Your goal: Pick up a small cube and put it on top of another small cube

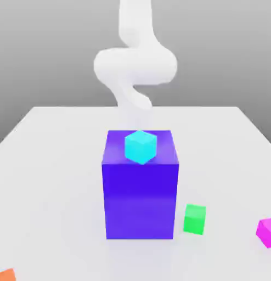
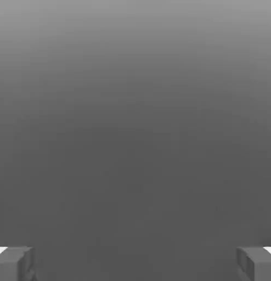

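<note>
The small magenta-pink cube (image 1: 267,231) lies on the white table near the front edge, at the exterior view's far right, partly cut off by the picture's border. A small cyan cube (image 1: 141,146) rests on top of the big blue-violet block (image 1: 140,197) in the middle of the table. A small green cube (image 1: 195,219) sits on the table just right of that block. The white arm (image 1: 135,66) rises behind the block, far from the magenta cube. In the hand view my gripper (image 2: 135,264) is open, its fingertips (image 2: 14,263) wide apart, with nothing between them and plain grey beyond.
The tall blue-violet block stands between the arm and the table's front. An orange object (image 1: 5,275) peeks in at the front left corner. The white table (image 1: 50,181) stretches bare to the left of the block.
</note>
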You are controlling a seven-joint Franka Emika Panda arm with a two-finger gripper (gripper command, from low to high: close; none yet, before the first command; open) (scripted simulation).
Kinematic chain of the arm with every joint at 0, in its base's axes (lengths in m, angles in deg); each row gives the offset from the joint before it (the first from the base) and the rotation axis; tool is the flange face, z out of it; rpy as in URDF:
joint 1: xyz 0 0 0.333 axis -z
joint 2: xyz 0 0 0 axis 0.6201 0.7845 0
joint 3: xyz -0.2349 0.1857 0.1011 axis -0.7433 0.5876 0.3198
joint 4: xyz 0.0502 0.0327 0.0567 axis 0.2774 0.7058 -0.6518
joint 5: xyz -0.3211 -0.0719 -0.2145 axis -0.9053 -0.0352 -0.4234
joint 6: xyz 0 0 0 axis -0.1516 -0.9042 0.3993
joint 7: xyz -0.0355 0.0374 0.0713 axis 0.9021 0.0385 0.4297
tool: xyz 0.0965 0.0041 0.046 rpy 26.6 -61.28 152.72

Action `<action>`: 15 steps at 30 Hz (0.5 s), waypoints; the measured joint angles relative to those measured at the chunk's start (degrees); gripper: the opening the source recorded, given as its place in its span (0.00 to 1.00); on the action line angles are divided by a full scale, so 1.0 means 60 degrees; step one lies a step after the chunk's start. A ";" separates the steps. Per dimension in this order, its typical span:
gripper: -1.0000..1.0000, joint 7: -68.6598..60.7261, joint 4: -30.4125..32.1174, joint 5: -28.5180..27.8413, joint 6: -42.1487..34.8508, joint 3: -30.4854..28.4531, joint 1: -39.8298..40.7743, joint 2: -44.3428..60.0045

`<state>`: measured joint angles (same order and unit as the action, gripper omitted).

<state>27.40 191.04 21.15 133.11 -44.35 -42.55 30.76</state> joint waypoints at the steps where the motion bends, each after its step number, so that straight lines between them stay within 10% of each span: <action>1: 0.50 -0.0429 0.0028 0.0091 0.0129 -0.0061 -0.0304 0.0377; 15: 0.50 -0.5915 0.0376 0.1188 0.1777 0.0178 -0.3299 0.5270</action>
<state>-8.09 193.30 28.28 143.78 -43.28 -62.35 62.37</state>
